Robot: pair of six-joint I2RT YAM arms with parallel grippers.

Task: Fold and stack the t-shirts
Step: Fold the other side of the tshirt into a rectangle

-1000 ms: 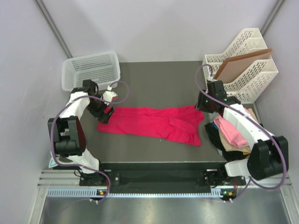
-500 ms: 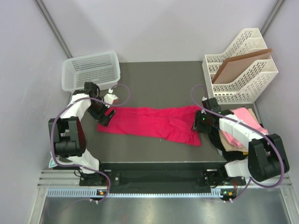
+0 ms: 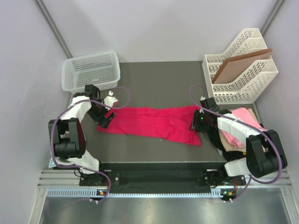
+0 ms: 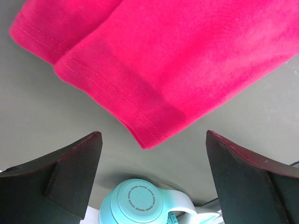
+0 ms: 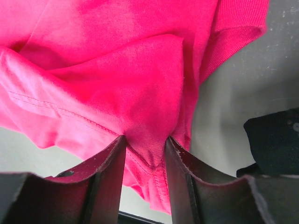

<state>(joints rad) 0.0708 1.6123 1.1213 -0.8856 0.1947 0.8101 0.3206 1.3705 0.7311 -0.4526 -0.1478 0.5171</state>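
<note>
The crimson t-shirt point(image 3: 154, 123) lies spread lengthwise across the middle of the dark table point(image 3: 159, 84), running from centre left to centre right of the top view. Its right end is bunched into folds with one sleeve turned out.

The right gripper point(image 3: 195, 123) sits at that right end. In the right wrist view its two fingers point(image 5: 110, 172) are closing on a raised fold of the crimson cloth, which is not yet pinched in the narrow gap between them.

The left gripper point(image 3: 103, 119) is at the shirt's left end. In the left wrist view its jaws stand wide apart, one on each side of the hemmed corner, and hold nothing. It cannot be told whether the fingertips touch the table.

At the right edge of the top view, just beside the right arm, is a heap of other t-shirts: a light pink one point(image 3: 240, 122) on top, a beige one point(image 3: 231, 144) and a black one point(image 3: 214, 135) beneath.

A white mesh basket point(image 3: 91, 70) stands at upper left. A white file rack point(image 3: 243, 65) holding a brown board point(image 3: 240, 63) stands at upper right. A teal round object point(image 4: 135, 203) shows at the bottom of the left wrist view.
</note>
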